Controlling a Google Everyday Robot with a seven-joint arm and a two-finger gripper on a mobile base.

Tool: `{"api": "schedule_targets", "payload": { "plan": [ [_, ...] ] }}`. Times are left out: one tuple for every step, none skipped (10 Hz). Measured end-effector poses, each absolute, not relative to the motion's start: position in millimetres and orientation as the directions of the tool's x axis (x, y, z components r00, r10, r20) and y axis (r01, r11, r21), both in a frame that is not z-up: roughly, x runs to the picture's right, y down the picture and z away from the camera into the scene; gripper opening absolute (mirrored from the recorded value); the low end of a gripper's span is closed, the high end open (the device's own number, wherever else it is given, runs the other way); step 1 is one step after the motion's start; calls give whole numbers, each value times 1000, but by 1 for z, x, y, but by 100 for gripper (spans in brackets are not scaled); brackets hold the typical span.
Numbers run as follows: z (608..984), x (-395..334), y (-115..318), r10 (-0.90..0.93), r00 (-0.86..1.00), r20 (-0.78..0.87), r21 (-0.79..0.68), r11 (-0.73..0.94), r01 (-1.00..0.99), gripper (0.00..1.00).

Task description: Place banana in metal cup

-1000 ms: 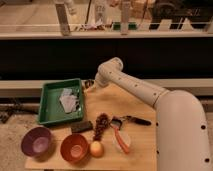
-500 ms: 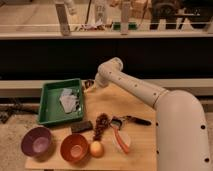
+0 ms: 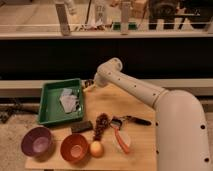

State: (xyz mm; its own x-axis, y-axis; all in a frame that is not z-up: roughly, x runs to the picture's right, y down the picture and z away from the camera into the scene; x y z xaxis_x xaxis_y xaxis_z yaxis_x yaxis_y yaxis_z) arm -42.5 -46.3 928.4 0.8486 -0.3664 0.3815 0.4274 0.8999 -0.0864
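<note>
No banana and no metal cup show in the camera view. My white arm (image 3: 135,90) reaches from the lower right across the wooden table (image 3: 135,150) to its back left. My gripper (image 3: 89,84) is small and dark at the arm's end, just past the back right corner of the green tray (image 3: 47,107). Whether it holds anything is hidden.
A crumpled clear wrapper (image 3: 69,99) lies in the green tray. Along the front stand a purple bowl (image 3: 37,142), an orange bowl (image 3: 75,148) and a yellow-orange fruit (image 3: 96,148). A dark bar (image 3: 81,127), a dark red bunch (image 3: 101,125) and an orange-handled peeler (image 3: 121,137) lie mid-table.
</note>
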Motion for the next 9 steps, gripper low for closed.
{"api": "schedule_targets", "payload": {
  "plan": [
    [930, -42, -49, -369, 846, 385, -78, 900, 428, 0],
    [932, -42, -51, -370, 843, 391, -67, 902, 427, 0],
    [934, -44, -55, -373, 838, 398, -53, 903, 427, 0],
    [935, -45, -57, -377, 834, 403, -40, 903, 427, 0],
    [936, -49, -61, -382, 829, 407, -17, 905, 425, 0],
    [936, -52, -64, -388, 826, 409, 7, 906, 423, 0],
    [937, -53, -67, -396, 824, 406, 36, 907, 419, 0],
    [937, -54, -69, -399, 824, 402, 55, 909, 413, 0],
    [938, -56, -72, -401, 828, 392, 82, 911, 403, 0]
  ]
}}
